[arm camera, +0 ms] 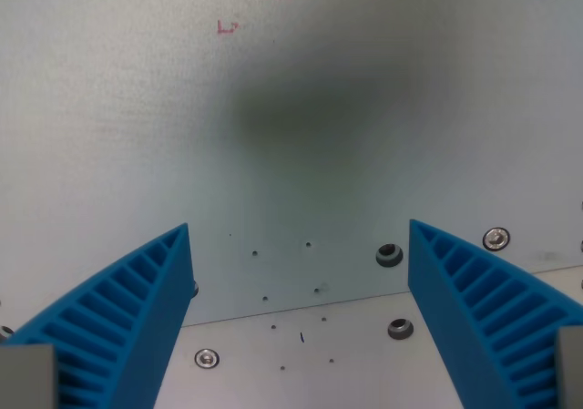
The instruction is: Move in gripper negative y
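Note:
My gripper (299, 236) is open, with nothing between its two blue ribbed fingers. One finger (127, 318) rises from the wrist view's lower left, the other (483, 309) from the lower right. Below them lies a pale grey-white table surface (137, 136). A dark blurred shadow (310, 108) falls on the surface above the gap between the fingers.
A seam (301, 311) crosses the surface between two panels near the bottom. Screws and bolt holes sit around it: (207, 358), (390, 254), (401, 328), (496, 239). Small red marks (226, 27) show near the top.

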Controlling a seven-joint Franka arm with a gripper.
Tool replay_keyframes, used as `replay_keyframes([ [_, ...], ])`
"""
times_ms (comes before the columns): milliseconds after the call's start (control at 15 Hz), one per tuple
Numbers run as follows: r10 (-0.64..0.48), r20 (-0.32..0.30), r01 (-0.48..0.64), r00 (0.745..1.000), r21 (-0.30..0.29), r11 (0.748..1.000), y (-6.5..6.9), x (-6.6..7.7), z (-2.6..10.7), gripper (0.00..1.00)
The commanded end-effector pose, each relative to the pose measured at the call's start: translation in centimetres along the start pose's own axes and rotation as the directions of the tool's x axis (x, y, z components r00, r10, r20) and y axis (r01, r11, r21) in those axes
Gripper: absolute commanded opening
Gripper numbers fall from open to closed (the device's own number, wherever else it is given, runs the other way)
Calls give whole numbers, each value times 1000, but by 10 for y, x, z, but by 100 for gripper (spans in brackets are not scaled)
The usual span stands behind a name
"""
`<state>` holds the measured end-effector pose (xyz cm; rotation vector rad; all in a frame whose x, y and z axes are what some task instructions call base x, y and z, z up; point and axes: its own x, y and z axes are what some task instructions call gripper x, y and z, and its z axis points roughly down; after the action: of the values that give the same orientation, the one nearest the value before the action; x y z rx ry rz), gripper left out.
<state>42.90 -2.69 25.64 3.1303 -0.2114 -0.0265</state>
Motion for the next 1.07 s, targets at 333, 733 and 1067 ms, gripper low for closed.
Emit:
replay_keyframes([
  [333,0,-5,0,1000,0,1000,-25,0,-2,100],
  [733,0,-5,0,1000,0,1000,-55,0,-2,100],
  [1067,0,-5,0,1000,0,1000,-80,0,-2,100],
])
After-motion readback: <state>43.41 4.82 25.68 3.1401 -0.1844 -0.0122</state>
